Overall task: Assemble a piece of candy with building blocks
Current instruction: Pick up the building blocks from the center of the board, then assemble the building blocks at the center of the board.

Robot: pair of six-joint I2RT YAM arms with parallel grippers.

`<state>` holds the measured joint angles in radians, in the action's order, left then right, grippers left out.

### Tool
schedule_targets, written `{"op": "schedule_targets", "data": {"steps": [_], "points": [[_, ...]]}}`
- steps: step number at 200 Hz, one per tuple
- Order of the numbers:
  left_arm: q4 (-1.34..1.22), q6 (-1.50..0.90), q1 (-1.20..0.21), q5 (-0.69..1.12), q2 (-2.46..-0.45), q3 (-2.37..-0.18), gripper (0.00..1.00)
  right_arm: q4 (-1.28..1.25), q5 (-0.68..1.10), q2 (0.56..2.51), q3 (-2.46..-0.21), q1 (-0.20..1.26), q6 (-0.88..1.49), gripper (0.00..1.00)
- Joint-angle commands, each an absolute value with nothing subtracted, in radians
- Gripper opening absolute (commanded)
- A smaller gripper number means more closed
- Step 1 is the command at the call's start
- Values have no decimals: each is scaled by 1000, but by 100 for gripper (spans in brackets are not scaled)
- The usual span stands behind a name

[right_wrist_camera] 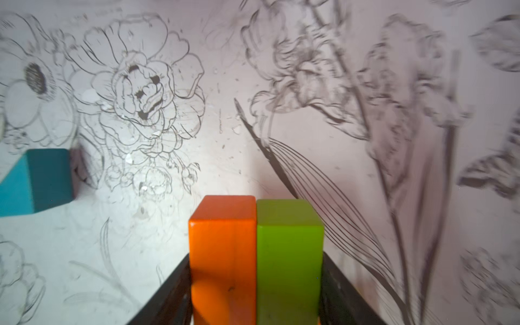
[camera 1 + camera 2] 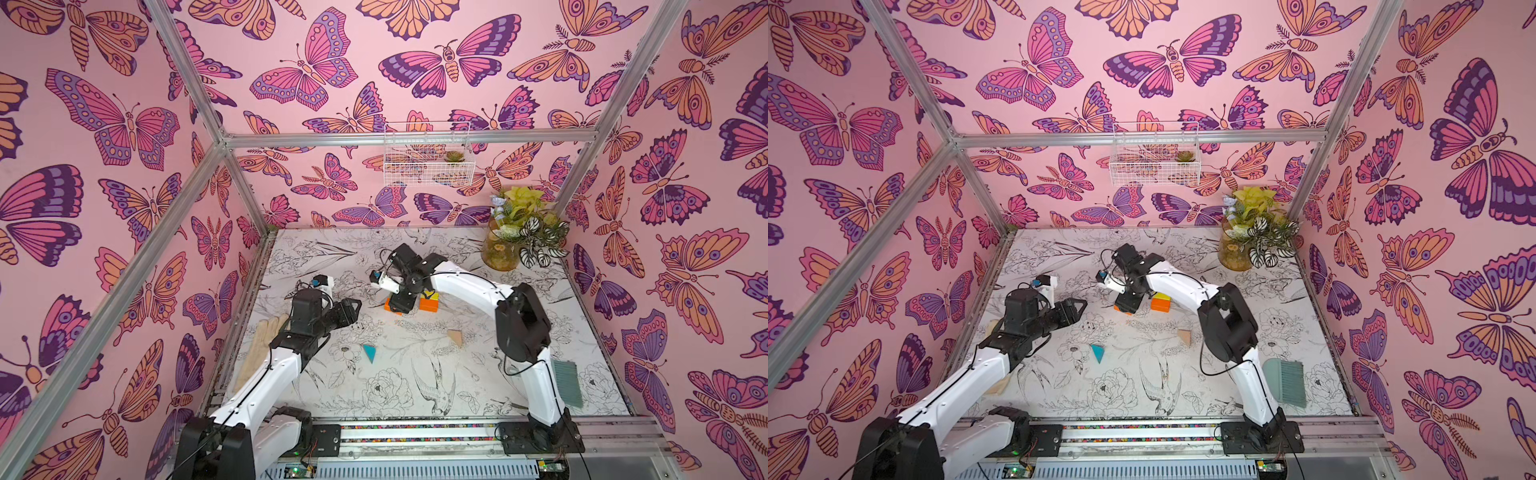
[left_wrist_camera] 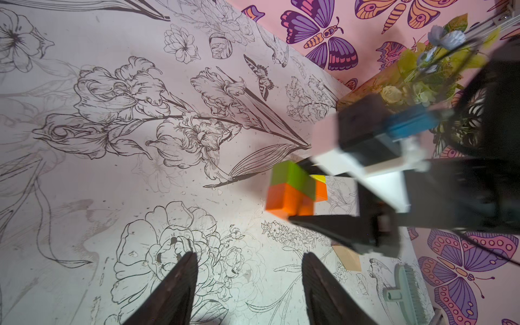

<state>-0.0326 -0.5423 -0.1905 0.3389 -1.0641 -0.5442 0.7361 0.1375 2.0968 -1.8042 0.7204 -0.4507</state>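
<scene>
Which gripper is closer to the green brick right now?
Right. The right gripper has its jaws against the green brick and the orange brick beside it; the left gripper hangs open, apart from both.

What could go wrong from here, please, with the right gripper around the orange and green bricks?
The right gripper spans an orange brick and the green brick at once; either might slip or twist as the jaws move or release. The yellow brick and second orange brick lie close by, so a sideways nudge could knock them out of line.
</scene>
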Motion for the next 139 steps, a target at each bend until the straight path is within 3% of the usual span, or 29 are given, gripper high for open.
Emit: {"op": "schedule_targets", "data": {"steps": [1, 49, 92, 111, 139], "points": [[-22, -531, -180, 331, -1065, -542, 62, 695, 120, 1918, -1764, 648, -429, 49], [-56, -548, -180, 407, -1167, -603, 62, 642, -79, 1719, -1480, 539, -476, 48], [-94, -561, -181, 429, -1209, -612, 62, 436, -48, 1583, -1205, 456, -542, 42], [-104, -565, -182, 439, -1222, -613, 62, 392, 3, 1579, -1171, 414, -537, 35], [-107, -562, -183, 442, -1223, -609, 61, 350, 18, 1606, -1144, 402, -590, 33]]}}
